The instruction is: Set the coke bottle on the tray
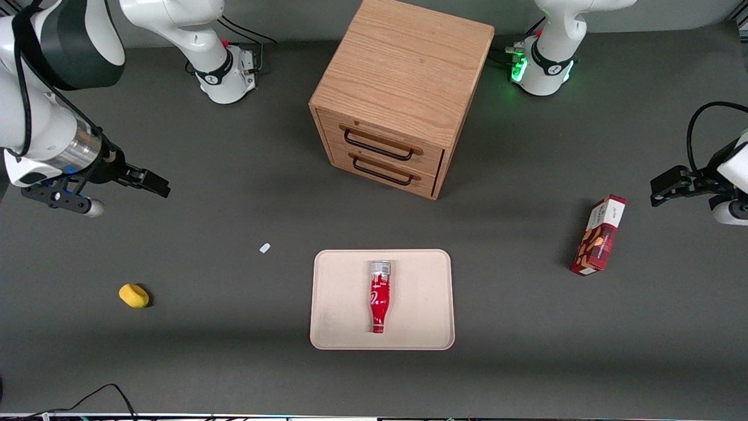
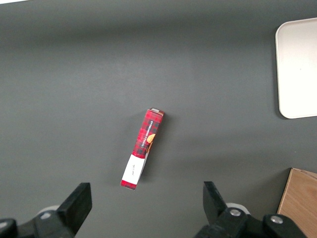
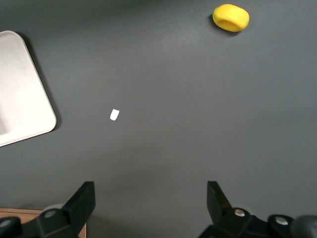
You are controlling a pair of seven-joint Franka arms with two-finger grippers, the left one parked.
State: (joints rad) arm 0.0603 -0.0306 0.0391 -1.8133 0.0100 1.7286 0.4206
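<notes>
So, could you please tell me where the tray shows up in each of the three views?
Front view: the tray lies in front of the wooden drawer cabinet, with the coke bottle lying on it.
Left wrist view: only one rounded end of the tray shows; no bottle.
Right wrist view: one corner shows; no bottle.
Shared landmark: the cabinet. The open gripper hangs over bare table, away from the tray.

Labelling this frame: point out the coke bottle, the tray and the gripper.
coke bottle (image 1: 379,295): front view, red body.
tray (image 1: 339,304): front view, bare floor.
gripper (image 3: 151,196): right wrist view, midway between its open fingertips, above the table.
</notes>
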